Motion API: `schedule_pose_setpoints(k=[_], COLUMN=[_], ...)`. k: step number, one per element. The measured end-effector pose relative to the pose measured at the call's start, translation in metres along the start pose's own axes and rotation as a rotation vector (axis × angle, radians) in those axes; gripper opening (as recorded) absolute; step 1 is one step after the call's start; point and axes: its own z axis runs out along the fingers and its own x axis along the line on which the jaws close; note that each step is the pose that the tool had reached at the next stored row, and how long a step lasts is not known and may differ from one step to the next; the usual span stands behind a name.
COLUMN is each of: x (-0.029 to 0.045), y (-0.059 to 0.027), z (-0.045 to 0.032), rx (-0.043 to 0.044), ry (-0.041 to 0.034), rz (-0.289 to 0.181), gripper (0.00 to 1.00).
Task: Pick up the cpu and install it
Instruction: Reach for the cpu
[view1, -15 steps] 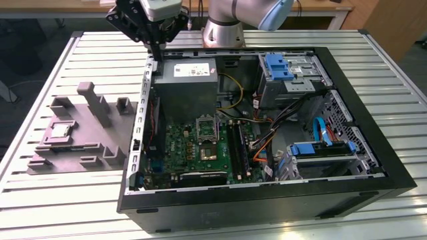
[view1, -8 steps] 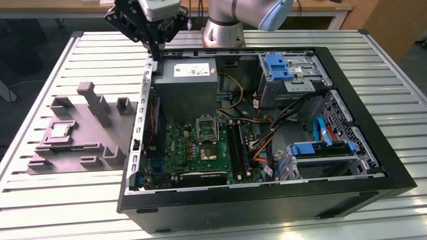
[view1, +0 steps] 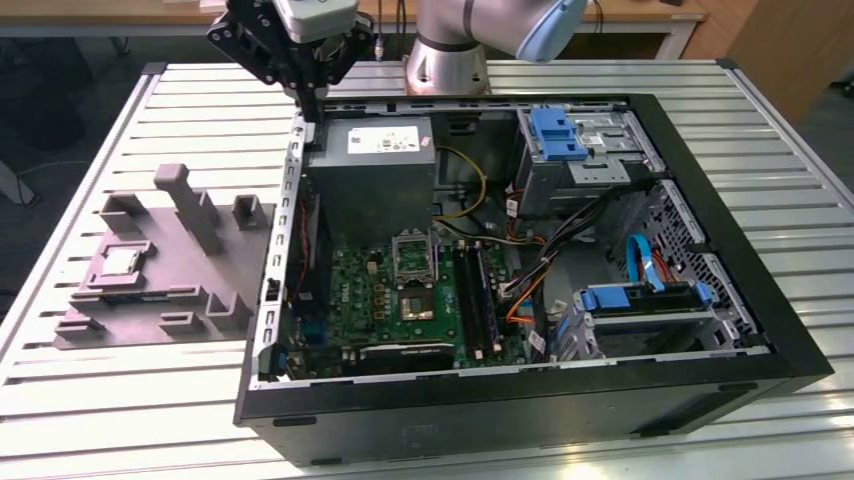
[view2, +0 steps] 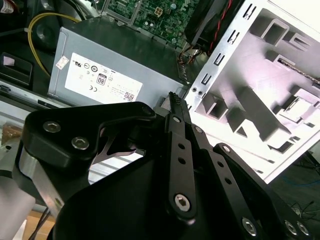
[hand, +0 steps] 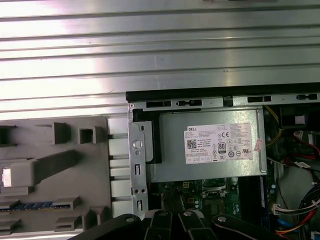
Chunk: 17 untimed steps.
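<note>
The cpu, a small pale silver square, lies in a recess of the grey fixture on the table, at the exterior view's left of the open computer case. My gripper hangs high above the case's far left corner, well away from the cpu, its fingers together with nothing between them. The second wrist view shows the black fingers meeting at the gripper tip over the case wall. On the green motherboard lies the silver socket frame.
A grey power-supply box fills the case's far left, directly beside the gripper. Memory sticks, cables and blue drive bays crowd the case's right. A tall grey post rises from the fixture. The slatted metal table surrounds everything.
</note>
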Motion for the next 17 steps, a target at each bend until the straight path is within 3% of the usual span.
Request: schedule_pose_setpoints(k=[10,12,17], x=[0.0023,0.0090,0.0100], y=[-0.0002,-0.0007,-0.0008], z=[0.0000,0.0001,0.0001], rx=[0.0000,0.0000,0.0000], ry=[0.0000,0.0000,0.0000], rz=[0.000,0.000,0.000], gripper=[0.11,0.11,0.11])
